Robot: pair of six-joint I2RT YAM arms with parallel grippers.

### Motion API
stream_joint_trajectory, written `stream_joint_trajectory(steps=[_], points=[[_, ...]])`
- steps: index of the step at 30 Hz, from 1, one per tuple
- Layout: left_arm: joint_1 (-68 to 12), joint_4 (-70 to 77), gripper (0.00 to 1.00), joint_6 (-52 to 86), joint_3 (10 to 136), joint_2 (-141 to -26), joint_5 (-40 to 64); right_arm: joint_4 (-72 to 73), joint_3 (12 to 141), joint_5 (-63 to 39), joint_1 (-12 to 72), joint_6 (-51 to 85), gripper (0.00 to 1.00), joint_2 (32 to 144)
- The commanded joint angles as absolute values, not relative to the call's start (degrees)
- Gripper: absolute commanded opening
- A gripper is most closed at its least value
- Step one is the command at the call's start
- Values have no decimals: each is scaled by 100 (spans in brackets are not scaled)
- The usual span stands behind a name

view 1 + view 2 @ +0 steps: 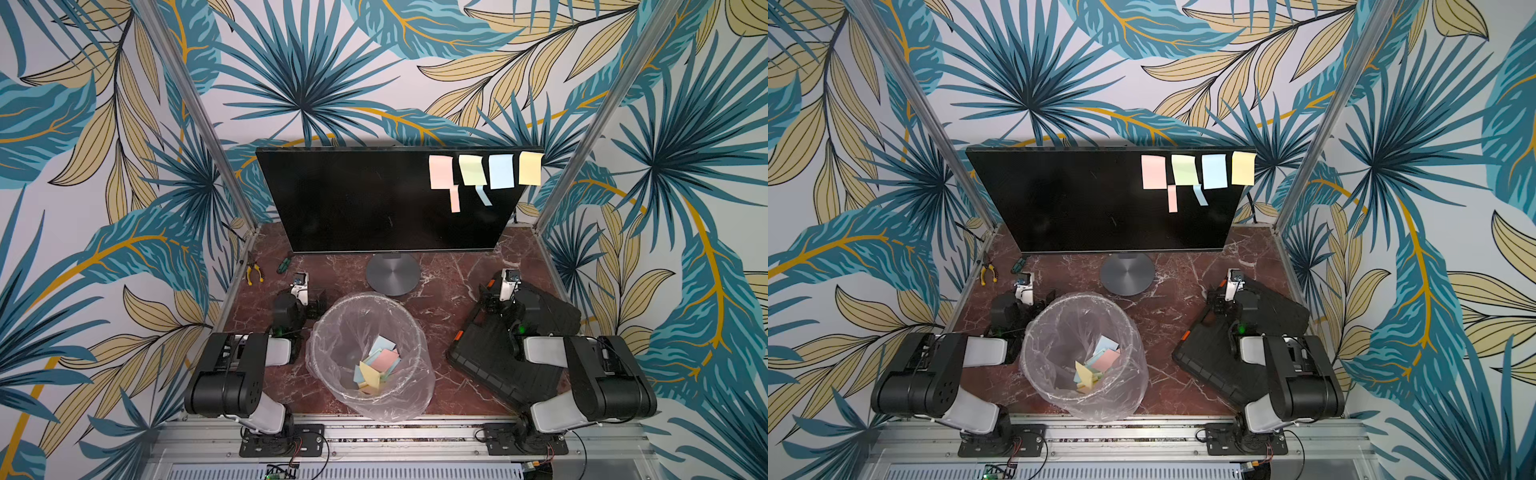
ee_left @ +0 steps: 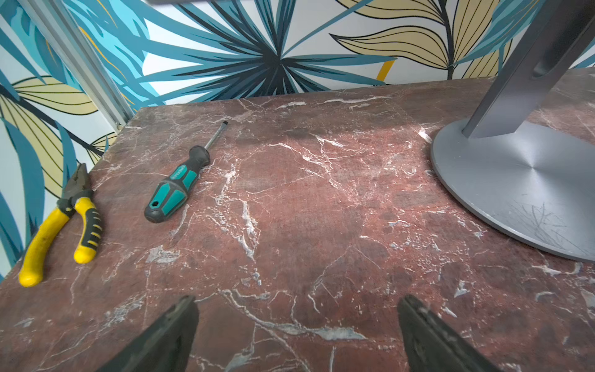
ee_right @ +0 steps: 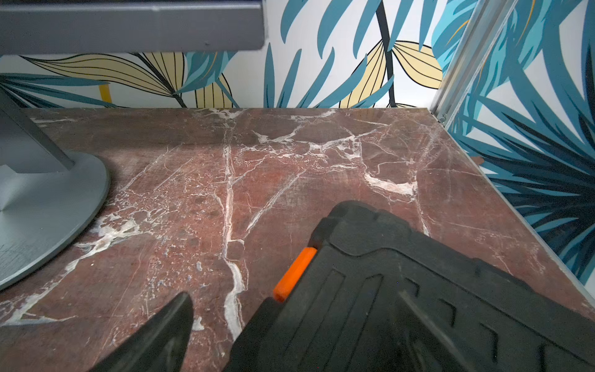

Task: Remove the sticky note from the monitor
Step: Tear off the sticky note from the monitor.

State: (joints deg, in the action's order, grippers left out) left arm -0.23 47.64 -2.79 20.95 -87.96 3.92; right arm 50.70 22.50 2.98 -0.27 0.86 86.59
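Observation:
The monitor [image 1: 353, 199] stands at the back of the table on a round grey base [image 1: 392, 274], its screen black. Several sticky notes run along its upper right corner in both top views: pink [image 1: 440, 171], green [image 1: 472, 169], blue [image 1: 501, 171] and yellow [image 1: 530, 168]. Two narrow strips hang below them. Both arms are folded low, far beneath the notes. My left gripper [image 2: 297, 301] is open over bare table, left of the base. My right gripper [image 3: 294, 309] is open above a corner of the black case, and one finger blends into it.
A bin lined with a clear bag [image 1: 316, 345] stands in the front middle and holds several loose notes. A black case with orange latches [image 1: 494, 365] lies at the right. Yellow pliers [image 2: 61, 222] and a teal screwdriver [image 2: 174, 190] lie at the far left.

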Motion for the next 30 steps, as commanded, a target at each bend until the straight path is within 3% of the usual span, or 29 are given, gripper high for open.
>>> stream_joint_trajectory(steps=[1,30], points=[[-56,4744,100,-320,2320,-8708,336,5009,2294,349,0,109,99,8684],[-52,4745,100,-340,2323,-8676,422,5010,2299,344,2,130,99,8684]])
